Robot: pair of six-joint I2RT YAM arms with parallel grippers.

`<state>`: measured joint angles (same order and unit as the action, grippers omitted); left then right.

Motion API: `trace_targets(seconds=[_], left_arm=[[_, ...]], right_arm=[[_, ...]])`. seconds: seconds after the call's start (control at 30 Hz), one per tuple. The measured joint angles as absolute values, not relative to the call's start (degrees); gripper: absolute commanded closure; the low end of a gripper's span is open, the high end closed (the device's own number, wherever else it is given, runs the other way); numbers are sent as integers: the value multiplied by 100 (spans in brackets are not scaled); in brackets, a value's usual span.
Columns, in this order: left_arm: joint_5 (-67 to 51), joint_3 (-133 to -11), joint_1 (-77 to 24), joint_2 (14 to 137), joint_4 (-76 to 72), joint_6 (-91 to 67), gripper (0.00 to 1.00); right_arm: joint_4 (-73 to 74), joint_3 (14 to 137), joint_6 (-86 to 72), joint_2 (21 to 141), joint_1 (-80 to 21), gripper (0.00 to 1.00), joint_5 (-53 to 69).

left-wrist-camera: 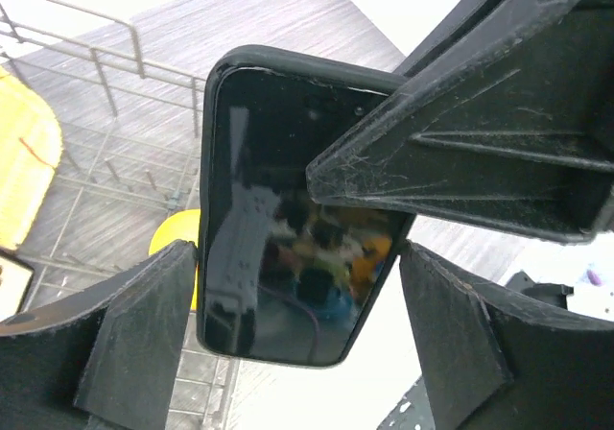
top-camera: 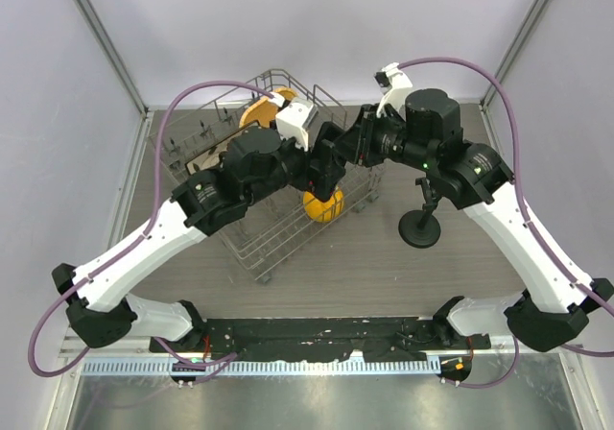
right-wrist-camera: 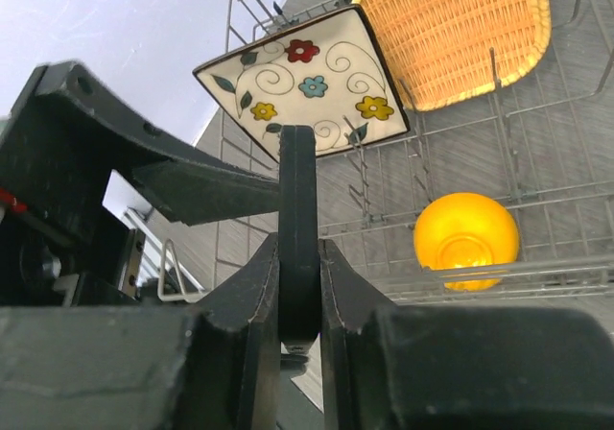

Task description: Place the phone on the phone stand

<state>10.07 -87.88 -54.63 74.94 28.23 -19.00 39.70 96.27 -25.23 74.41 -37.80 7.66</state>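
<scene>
Currently the phone (right-wrist-camera: 297, 180) is off the table (top-camera: 384, 276), held in the air above a wire dish rack (top-camera: 278, 248) where the two arms meet. The right pincer (right-wrist-camera: 299, 252) is clenched on it: in the right wrist view the phone shows edge-on and upright, with a finger pressed flat against each face. From the left wrist view the dark glass face shows whole, with one of the right arm's fingers lying across its upper right part. The left pincer (left-wrist-camera: 299, 257) flanks the phone's two long edges, its fingers close against them, but I cannot tell whether they press or merely bracket it. The phone stand (top-camera: 420, 224) sits on the table to the right of the rack, apart from the phone. Inside the rack are a floral plate (right-wrist-camera: 302, 80), a wicker bowl (right-wrist-camera: 451, 36) and a yellow bowl (right-wrist-camera: 465, 238).
</scene>
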Motion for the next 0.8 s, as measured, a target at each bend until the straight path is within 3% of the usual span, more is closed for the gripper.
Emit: trace_targets(seconds=[0.2, 0.4, 0.5, 0.67, 0.73, 0.77, 0.8], left_arm=[[-47, -8818, -5205, 7002, 3146, -1962, 0], [-2744, -8621, -3662, 6171, 2860, -2438, 8], [-4449, -8615, -3629, 6281, 2630, -2534, 12], [-5535, -8656, -3802, 6864, 3011, -2193, 13], [-5507, -8737, -4062, 7129, 3454, -1876, 19], [-5448, -8823, -4268, 7238, 3708, -1728, 31], [-5347, -8947, -4469, 7336, 3953, -1588, 36]], right_arm=[[4088, 9550, -1730, 7133, -3555, 100, 1374], [4206, 9231, -860, 6571, -3413, 99, 3299], [4136, 9137, -764, 6379, -3435, 100, 4473], [4108, 9161, -707, 6412, -3457, 99, 5323], [4178, 9214, -659, 6490, -3454, 100, 5443], [4206, 9240, -635, 6525, -3454, 100, 5487], [4211, 9255, -622, 6552, -3454, 100, 5527]])
